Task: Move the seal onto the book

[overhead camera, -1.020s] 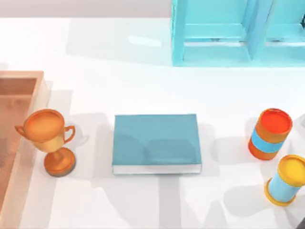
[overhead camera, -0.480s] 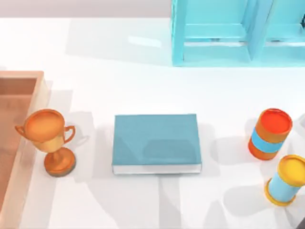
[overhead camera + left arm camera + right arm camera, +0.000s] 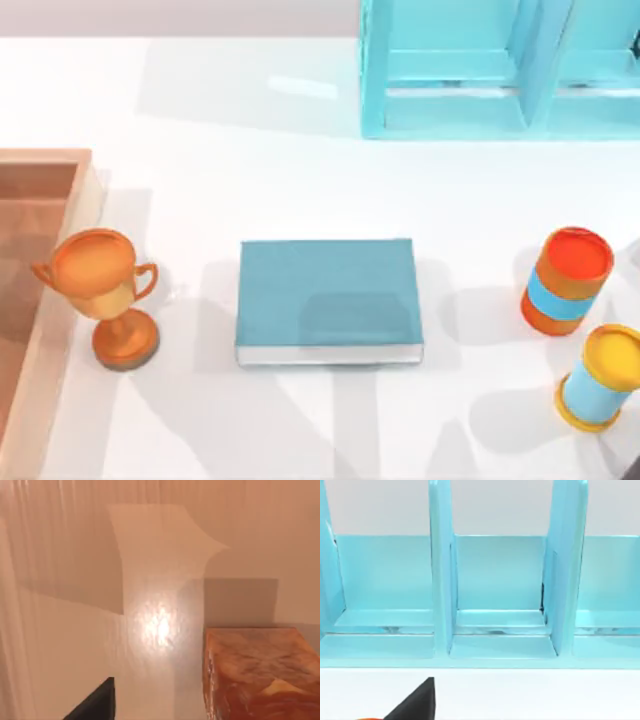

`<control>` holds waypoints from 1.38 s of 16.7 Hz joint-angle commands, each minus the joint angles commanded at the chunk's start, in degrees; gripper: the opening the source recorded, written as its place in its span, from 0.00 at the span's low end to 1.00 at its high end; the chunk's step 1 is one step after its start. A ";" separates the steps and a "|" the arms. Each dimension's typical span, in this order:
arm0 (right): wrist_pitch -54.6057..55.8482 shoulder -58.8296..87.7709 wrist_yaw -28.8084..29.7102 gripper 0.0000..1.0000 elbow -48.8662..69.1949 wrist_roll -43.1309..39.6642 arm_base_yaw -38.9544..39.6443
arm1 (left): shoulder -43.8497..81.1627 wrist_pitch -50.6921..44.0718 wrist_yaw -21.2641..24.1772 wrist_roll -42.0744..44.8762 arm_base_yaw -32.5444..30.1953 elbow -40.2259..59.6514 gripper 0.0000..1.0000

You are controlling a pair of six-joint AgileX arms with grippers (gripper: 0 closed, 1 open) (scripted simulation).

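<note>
Two banded cylinders stand at the right of the white table (image 3: 300, 180): an orange cylinder with a blue band (image 3: 566, 281), and nearer and further right a yellow-topped cylinder with a light blue body (image 3: 600, 378), leaning a little. The flat teal-blue hardback book (image 3: 327, 298) lies in the middle of the table, its white page edges along the near side and its cover bare. Left of it, apart, stands the orange-gold trophy cup (image 3: 103, 294). Just left of the trophy is the rim of a tan wooden tray (image 3: 60, 262) at the table's left edge. A light turquoise shelf unit (image 3: 500, 70) stands at the far right, its compartments open toward the table.

The left wrist view looks down on a pale peach surface, with an orange-brown marbled block (image 3: 260, 675) close by; whether this is the seal cannot be told. A dark finger tip (image 3: 95, 705) of the left gripper juts in at the picture's edge; whether its pincer is spread or pressed together cannot be told.

The right wrist view faces the shelf unit's compartments (image 3: 500, 590), and a dark finger tip (image 3: 415, 702) juts in likewise; the right pincer's state cannot be told.
</note>
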 joint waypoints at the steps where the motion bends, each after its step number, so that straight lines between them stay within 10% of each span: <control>1: 0.00 0.00 0.00 1.00 0.00 0.00 0.00 | 0.52 1.65 0.00 0.04 0.03 -1.14 1.00; 7: 0.00 0.00 0.00 1.00 0.00 0.00 0.00 | 1.27 3.33 0.01 0.10 0.08 -2.60 1.00; 20: 0.00 0.00 0.00 1.00 0.00 0.00 0.00 | 1.27 3.33 0.01 0.10 0.08 -2.60 0.02; 23: 0.00 0.00 0.00 1.00 0.00 0.00 0.00 | 1.27 3.33 0.01 0.10 0.08 -2.60 0.00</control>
